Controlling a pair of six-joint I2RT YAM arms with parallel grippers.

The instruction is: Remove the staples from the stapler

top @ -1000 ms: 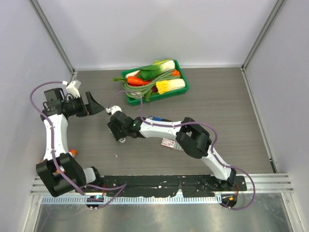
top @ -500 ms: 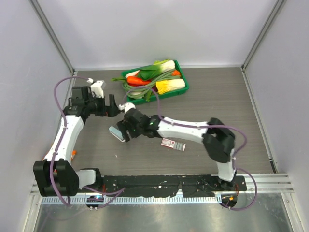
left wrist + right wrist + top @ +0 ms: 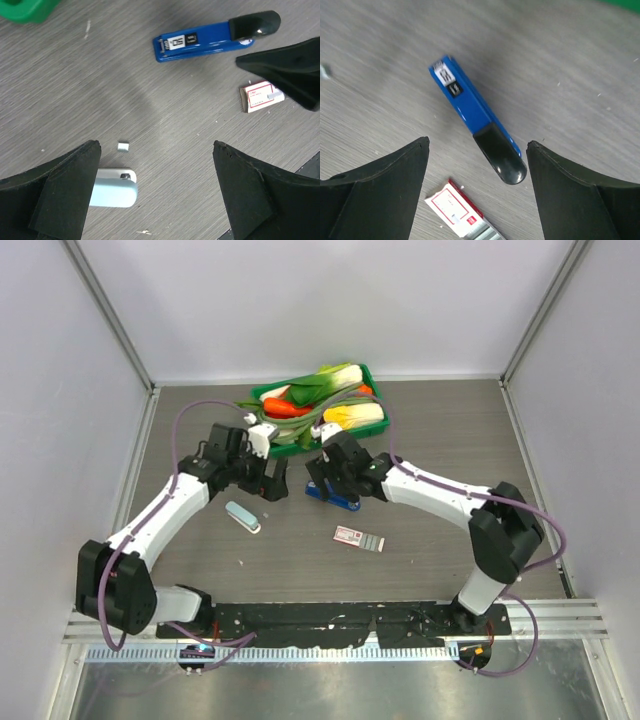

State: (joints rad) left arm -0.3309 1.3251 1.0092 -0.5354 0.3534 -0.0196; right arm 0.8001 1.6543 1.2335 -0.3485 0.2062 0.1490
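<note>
top external: my right tool [image 3: 477, 144] has swung off the pale oblong [image 3: 112, 194] to hover over the stapler [image 3: 470, 107]; my left tool [image 3: 155, 147] has come in close.
tools: both spread wide, empty.
stapler: lying on the counter [image 3: 175, 110].
staples [image 3: 123, 146]: tiny strip loose by the oblong; more may remain inside.

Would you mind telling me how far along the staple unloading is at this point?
Done: little that shows. A tiny silvery piece, perhaps staples, lies near the pale blue object. In hand: nothing; both arms' jaws are open, the right ones over the stapler. Left: the stapler lies free, looking closed, so gripping, opening and emptying it seem to remain.
</note>
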